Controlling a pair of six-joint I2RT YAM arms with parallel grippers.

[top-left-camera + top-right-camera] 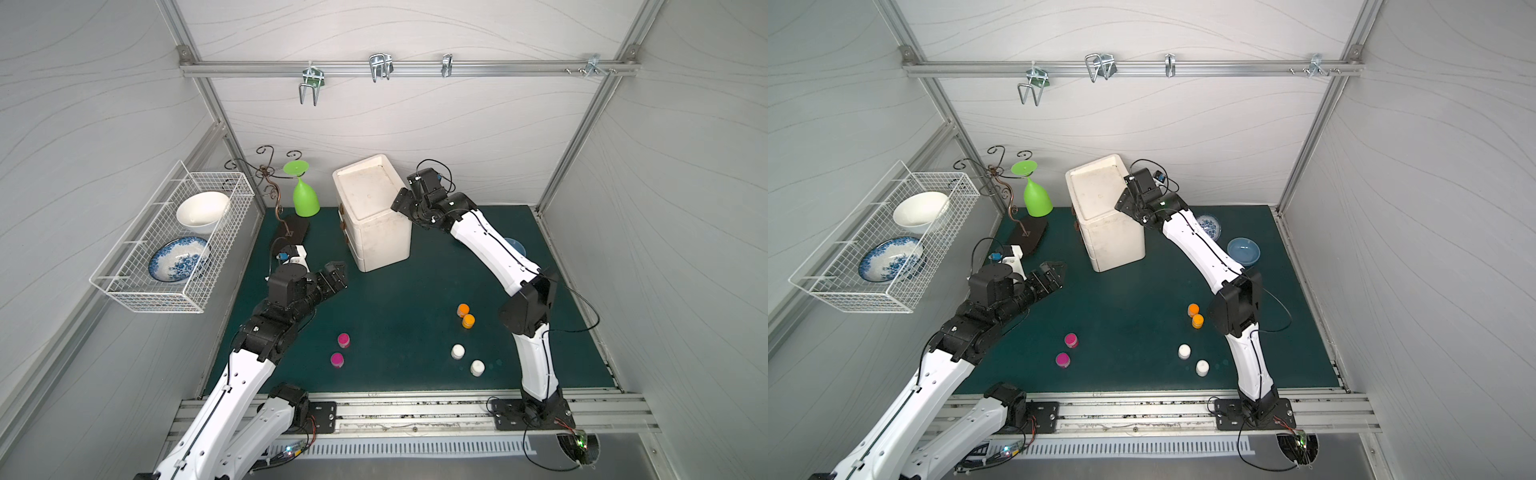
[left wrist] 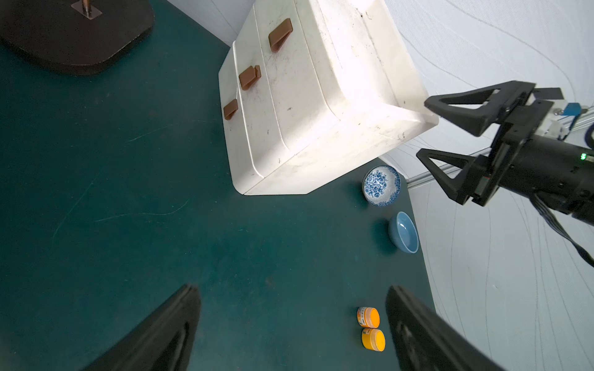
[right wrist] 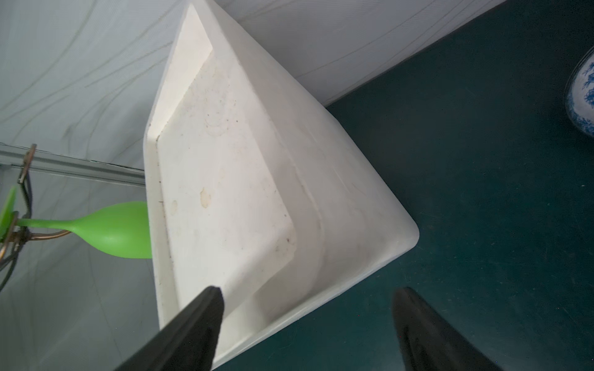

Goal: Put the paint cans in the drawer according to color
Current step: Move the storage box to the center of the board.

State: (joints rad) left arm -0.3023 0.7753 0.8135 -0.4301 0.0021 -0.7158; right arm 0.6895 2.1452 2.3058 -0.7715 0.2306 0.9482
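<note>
Magenta cans, orange cans and white cans stand in colour pairs on the surface, well apart from the chest. Its three drawers are all shut, so nothing is sorted yet. Its handles face the left tool, spread and empty, likely lined up to pull one open. The right tool, also spread and holding nothing, straddles the chest's top edge away from the handles, probably to brace it against that pull; contact I cannot tell.

blue bowl and patterned bowl both in plain view
</note>
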